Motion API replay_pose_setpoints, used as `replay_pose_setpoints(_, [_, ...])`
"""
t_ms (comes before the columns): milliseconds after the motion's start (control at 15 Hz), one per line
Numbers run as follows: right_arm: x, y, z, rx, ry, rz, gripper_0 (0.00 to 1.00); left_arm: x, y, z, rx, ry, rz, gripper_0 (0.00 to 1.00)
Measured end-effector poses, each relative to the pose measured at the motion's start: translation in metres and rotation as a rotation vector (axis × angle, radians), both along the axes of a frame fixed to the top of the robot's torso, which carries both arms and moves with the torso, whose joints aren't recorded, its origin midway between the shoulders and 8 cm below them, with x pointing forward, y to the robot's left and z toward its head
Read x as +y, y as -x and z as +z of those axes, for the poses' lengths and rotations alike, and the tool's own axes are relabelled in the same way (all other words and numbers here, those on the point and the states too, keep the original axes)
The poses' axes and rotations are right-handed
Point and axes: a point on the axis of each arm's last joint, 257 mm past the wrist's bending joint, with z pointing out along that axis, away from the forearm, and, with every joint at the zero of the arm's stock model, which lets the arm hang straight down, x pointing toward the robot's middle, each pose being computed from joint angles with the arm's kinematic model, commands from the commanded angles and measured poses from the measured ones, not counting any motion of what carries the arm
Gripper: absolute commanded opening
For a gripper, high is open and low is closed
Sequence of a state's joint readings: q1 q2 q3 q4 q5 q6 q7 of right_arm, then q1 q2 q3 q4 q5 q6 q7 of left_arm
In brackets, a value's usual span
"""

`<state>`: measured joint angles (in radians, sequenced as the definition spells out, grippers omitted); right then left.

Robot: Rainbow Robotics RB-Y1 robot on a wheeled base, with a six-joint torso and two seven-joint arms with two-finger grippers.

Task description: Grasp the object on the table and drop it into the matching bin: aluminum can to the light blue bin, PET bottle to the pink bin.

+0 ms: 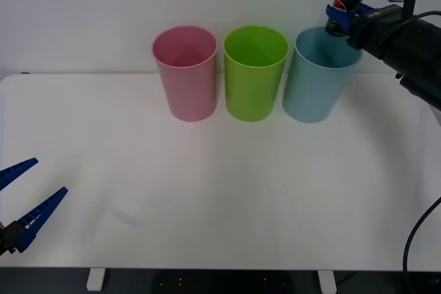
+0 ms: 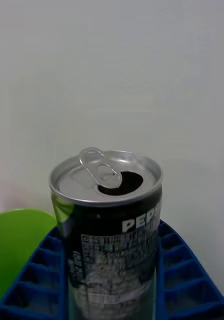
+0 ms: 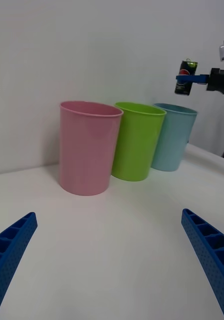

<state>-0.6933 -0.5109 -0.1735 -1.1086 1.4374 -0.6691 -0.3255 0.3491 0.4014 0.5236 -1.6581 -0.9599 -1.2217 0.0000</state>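
In the upper right of the front view the right tool (image 1: 339,15) is held in the air, and its blue fingers are closed on the sides of the aluminum can (image 1: 348,3). The can is gripped at its lower half and leans a little, with the silver top pointing up. It hangs above the far right part of the rim of the light blue bin (image 1: 315,80) and does not touch it.

In the right wrist view the can (image 2: 109,225) stands between the two ribbed fingers (image 2: 184,270), which press on both of its sides. The pull-tab is lifted and the opening in the silver top is dark. White letters are printed on the black side of the can.

Three bins stand in one row at the far side of the white desk (image 1: 207,191). The pink bin (image 1: 185,74) is at the left of the row, the lime green bin (image 1: 254,72) is in the middle, and the light blue bin is at the right. They stand just beside each other and all are upright.

The left tool (image 1: 24,201) is in the lower left corner of the front view, high over the desk and well apart from the bins. Its two blue fingers are spread wide and they hold nothing.
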Motion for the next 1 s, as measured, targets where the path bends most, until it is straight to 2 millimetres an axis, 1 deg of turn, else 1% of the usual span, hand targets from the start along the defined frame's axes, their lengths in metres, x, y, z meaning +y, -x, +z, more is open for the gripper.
replay_pose_setpoints(467, [-0.001, 0.001, 0.0, -0.013, 0.024, 0.002, 1.0, 0.0, 0.0, 0.0, 0.0, 0.0, 0.0, 1.0])
replay_pose_setpoints(600, [-0.001, 0.008, -0.003, -0.012, 0.027, 0.025, 1.0, 0.0, 0.0, 0.0, 0.0, 0.0, 0.0, 1.0])
replay_pose_setpoints(800, [0.004, 0.032, -0.009, -0.034, 0.046, 0.063, 1.0, 0.0, 0.0, 0.0, 0.0, 0.0, 0.0, 1.0])
replay_pose_setpoints(1000, [0.016, 0.067, -0.017, -0.053, 0.053, 0.12, 1.0, 0.0, 0.0, 0.0, 0.0, 0.0, 0.0, 1.0])
